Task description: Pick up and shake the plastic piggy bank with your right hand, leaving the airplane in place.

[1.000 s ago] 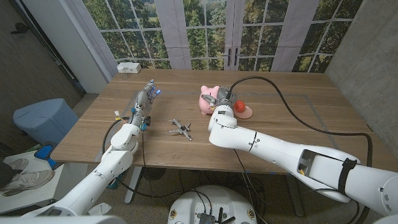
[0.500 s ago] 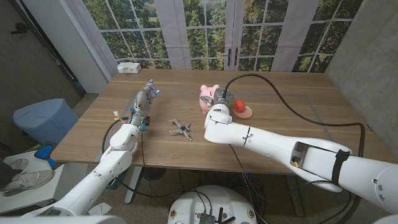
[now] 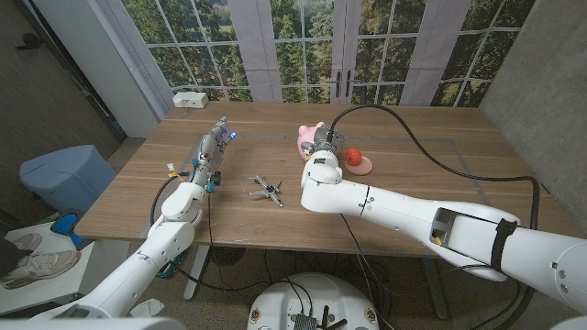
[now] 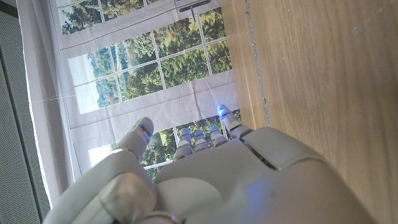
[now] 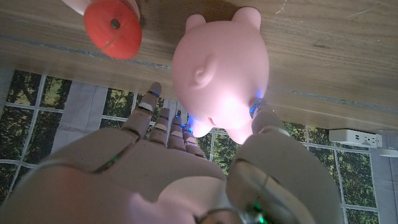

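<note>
The pink piggy bank [image 3: 308, 136] is seen on the far middle part of the table [image 3: 431, 156], largely covered in the head view by the right robot hand [image 3: 323, 147], which is placed against its near side. In the right wrist view the piggy bank [image 5: 221, 68] is flanked by the fingers [image 5: 163, 121] on one side and the thumb [image 5: 261, 113] on the other; the digits are spread around the body, but whether they are pressed onto it cannot be told. A red round object [image 3: 352, 157] on a pink base [image 3: 363, 165] is seen just beside the piggy bank on the robot's right. The small airplane [image 3: 267, 189] is found nearer the front, well apart from the piggy bank, toward the robot's left. The left robot hand [image 3: 212, 148] is held over the left part of the table, fingers extended side by side with nothing in them. Bare wood is left to the right and front. A white box [image 3: 191, 99] is set at the far left edge.
</note>
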Tool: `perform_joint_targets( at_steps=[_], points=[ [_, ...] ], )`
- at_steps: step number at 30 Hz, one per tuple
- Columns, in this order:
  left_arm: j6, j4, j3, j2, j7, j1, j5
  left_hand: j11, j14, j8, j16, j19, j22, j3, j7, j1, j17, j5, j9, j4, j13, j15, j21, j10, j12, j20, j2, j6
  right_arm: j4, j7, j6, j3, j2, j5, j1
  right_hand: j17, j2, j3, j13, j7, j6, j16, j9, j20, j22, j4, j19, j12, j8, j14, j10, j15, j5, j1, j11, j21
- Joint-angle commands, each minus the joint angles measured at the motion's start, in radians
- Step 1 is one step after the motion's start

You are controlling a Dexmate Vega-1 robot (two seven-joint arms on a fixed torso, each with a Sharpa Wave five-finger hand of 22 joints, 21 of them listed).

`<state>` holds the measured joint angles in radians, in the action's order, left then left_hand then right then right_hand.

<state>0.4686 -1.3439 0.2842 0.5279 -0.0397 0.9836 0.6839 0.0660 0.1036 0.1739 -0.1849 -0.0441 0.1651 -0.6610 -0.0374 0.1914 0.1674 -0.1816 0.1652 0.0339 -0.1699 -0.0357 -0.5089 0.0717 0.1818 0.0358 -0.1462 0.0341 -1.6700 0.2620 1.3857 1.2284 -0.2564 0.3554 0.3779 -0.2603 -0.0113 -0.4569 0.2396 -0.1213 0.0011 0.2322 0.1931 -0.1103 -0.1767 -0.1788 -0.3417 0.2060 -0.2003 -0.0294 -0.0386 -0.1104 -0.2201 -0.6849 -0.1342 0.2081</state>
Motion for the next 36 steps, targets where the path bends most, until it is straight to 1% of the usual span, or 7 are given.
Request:
perform_joint_targets(
  at_steps=[1,6,19,27,31,34,36],
  points=[
    [-0.002,-0.013,0.0,0.004,0.009,0.003,-0.006,-0.008,-0.005,0.004,0.0,0.004,0.002,0.0,0.003,0.012,0.003,-0.002,0.005,0.008,-0.005,-0.021,0.005,0.005,0.008,0.04,-0.02,0.002,0.1,-0.359,0.01,-0.047,0.067,0.373,0.023,-0.014,-0.083,0.079,0.008,-0.088,-0.002,-0.01,0.007,-0.046,-0.003,0.059,0.036,0.005,-0.005,0.04,0.016,-0.028,-0.001,0.11,-0.018,-0.013],
    [-0.004,-0.018,-0.002,0.006,0.017,0.007,-0.007,-0.009,-0.006,0.003,0.0,0.006,0.002,0.001,0.005,0.013,0.003,-0.002,0.005,0.012,-0.005,-0.021,0.008,0.005,0.008,0.039,-0.02,0.002,0.178,-0.351,0.01,-0.044,0.104,0.352,-0.003,-0.024,-0.131,0.149,0.01,-0.089,-0.005,-0.02,0.009,-0.069,-0.004,0.088,0.086,0.004,-0.003,0.09,0.037,-0.061,-0.017,0.197,-0.046,-0.02],
    [-0.015,-0.023,-0.002,0.008,0.025,0.005,-0.01,-0.007,-0.007,0.003,0.002,0.012,0.002,0.001,0.006,0.02,0.001,0.0,0.005,0.03,-0.005,-0.017,0.016,0.005,0.008,0.033,-0.014,-0.001,0.261,-0.205,0.003,0.011,0.122,0.071,-0.103,-0.033,-0.154,0.218,0.012,-0.088,0.032,-0.002,0.013,-0.099,-0.004,0.106,0.1,0.023,-0.017,0.065,-0.001,-0.065,-0.04,0.262,-0.045,-0.012],
    [-0.017,-0.034,-0.004,0.01,0.039,0.011,-0.015,-0.007,-0.009,0.003,0.002,0.015,0.002,0.001,0.009,0.025,0.0,0.001,0.005,0.04,-0.005,-0.014,0.02,0.006,0.008,0.03,-0.013,-0.003,0.356,-0.222,0.01,0.111,0.144,-0.046,-0.192,-0.033,-0.129,0.216,0.015,-0.087,0.056,0.01,0.015,-0.098,-0.003,0.095,0.08,0.036,-0.025,0.037,-0.036,-0.05,-0.059,0.234,-0.035,-0.004],
    [-0.02,-0.039,-0.004,0.01,0.042,0.012,-0.016,-0.006,-0.01,0.003,0.003,0.016,0.002,0.001,0.009,0.027,0.0,0.001,0.005,0.044,-0.005,-0.012,0.022,0.006,0.008,0.029,-0.013,-0.003,0.37,-0.187,0.007,0.135,0.144,-0.093,-0.208,-0.036,-0.098,0.201,0.02,-0.086,0.073,0.026,0.017,-0.092,-0.003,0.072,0.063,0.049,-0.033,-0.002,-0.071,-0.028,-0.081,0.18,-0.024,0.0],
    [-0.021,-0.04,-0.003,0.009,0.043,0.011,-0.017,-0.007,-0.01,0.003,0.003,0.018,0.002,0.001,0.01,0.028,0.0,0.001,0.005,0.048,-0.005,-0.013,0.023,0.006,0.008,0.026,-0.013,-0.003,0.362,-0.156,-0.002,0.149,0.133,-0.119,-0.214,-0.05,-0.06,0.181,0.033,-0.078,0.102,0.069,0.021,-0.062,-0.006,0.045,0.002,0.073,-0.046,-0.091,-0.134,0.02,-0.104,0.108,0.008,0.018],
    [-0.023,-0.04,-0.002,0.008,0.042,0.01,-0.015,-0.006,-0.01,0.003,0.003,0.02,0.002,0.001,0.01,0.029,0.0,0.001,0.005,0.049,-0.005,-0.012,0.024,0.005,0.008,0.026,-0.013,-0.003,0.339,-0.118,-0.019,0.142,0.116,-0.125,-0.201,-0.086,-0.012,0.155,0.057,-0.053,0.151,0.132,0.027,-0.018,-0.012,0.025,-0.071,0.106,-0.071,-0.195,-0.213,0.081,-0.105,0.036,0.065,0.042]
  ],
)
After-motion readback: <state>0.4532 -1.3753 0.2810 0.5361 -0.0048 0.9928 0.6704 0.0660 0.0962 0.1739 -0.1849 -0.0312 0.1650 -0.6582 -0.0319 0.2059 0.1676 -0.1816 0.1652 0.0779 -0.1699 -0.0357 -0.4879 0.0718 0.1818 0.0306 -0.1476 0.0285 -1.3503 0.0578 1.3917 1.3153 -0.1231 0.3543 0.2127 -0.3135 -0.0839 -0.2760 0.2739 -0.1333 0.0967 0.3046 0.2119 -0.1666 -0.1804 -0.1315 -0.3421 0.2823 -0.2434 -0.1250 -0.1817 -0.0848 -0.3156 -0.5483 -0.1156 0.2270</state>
